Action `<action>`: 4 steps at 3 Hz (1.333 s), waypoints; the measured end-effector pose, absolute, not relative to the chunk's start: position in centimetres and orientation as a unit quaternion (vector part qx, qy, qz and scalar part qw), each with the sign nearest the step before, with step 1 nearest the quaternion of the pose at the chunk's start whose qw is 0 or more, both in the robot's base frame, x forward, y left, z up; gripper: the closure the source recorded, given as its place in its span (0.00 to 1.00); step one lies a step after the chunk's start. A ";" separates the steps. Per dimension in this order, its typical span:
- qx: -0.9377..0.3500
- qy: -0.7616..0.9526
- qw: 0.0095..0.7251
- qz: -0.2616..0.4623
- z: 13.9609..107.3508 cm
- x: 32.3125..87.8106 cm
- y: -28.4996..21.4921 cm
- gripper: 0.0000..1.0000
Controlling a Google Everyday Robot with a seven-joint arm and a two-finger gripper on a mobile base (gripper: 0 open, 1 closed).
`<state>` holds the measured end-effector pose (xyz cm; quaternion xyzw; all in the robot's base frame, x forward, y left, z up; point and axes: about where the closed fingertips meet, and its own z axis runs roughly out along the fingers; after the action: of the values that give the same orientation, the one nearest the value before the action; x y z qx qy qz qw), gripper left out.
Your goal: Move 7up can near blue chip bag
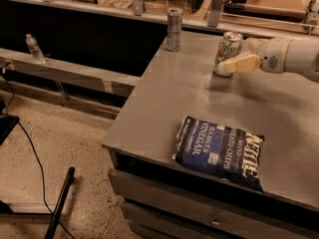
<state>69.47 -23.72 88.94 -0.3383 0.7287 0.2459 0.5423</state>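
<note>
1. Grey tabletop (164, 93), viewed from above and from beyond its front-left corner, with grey drawer fronts (199, 210) below the front edge.
2. 7up can (228, 49), white and green with a silver top, upright on the tabletop close to the far edge, well to the right of the far-left corner.
3. Gripper (237, 59), cream and white, extended in roughly level from the right edge. Placed at the right side of the 7up can, with its front end crossing the can's lower part on the camera's side.
4. Jaw state: impossible to tell. Closed on the can or merely set around it, not clear from this angle.
5. Blue chip bag (219, 151), dark navy with white lettering, lying flat and slightly askew near the front edge, somewhat right of the front-left corner. Well apart from the 7up can, with a wide stretch of bare tabletop between the two.
6. Slim silver-grey can (174, 29), upright at the far-left corner, left of the 7up can and clearly apart from it.
7. Off the table to the left: a small clear plastic bottle (33, 48) upright on a low ledge, and a black pole (61, 200) slanting across the speckled floor at the bottom left.
</note>
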 end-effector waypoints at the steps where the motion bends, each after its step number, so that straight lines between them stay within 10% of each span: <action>1: -0.348 0.717 0.544 0.261 88.7 69.6 -22.9 0.00; 3: -0.366 0.676 0.580 0.270 88.8 70.4 -21.6 0.00; 4: -0.368 0.675 0.579 0.271 88.7 70.4 -21.2 0.18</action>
<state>70.41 -21.19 88.73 -0.3678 0.6752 0.2714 0.5790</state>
